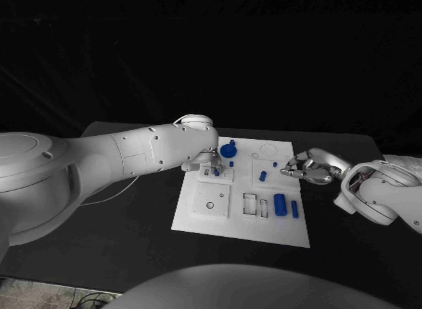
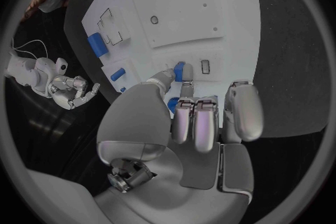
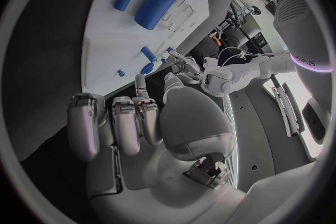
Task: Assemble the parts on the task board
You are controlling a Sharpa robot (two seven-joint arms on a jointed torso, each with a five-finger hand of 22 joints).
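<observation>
The white task board lies mid-table. My left hand hovers over its far left part and pinches a small blue part between thumb and a finger, just above the board. Under the palm a second blue piece peeks out. A blue knob stands at the far edge. A thick blue cylinder and a slim blue bar lie near the right side, with a short peg farther in. My right hand floats at the board's right edge, fingers loosely curled and holding nothing.
The board carries a square plate with a round hole on its near left and rectangular slots beside the cylinder. Black tabletop surrounds the board. A thin white cable trails under my left arm.
</observation>
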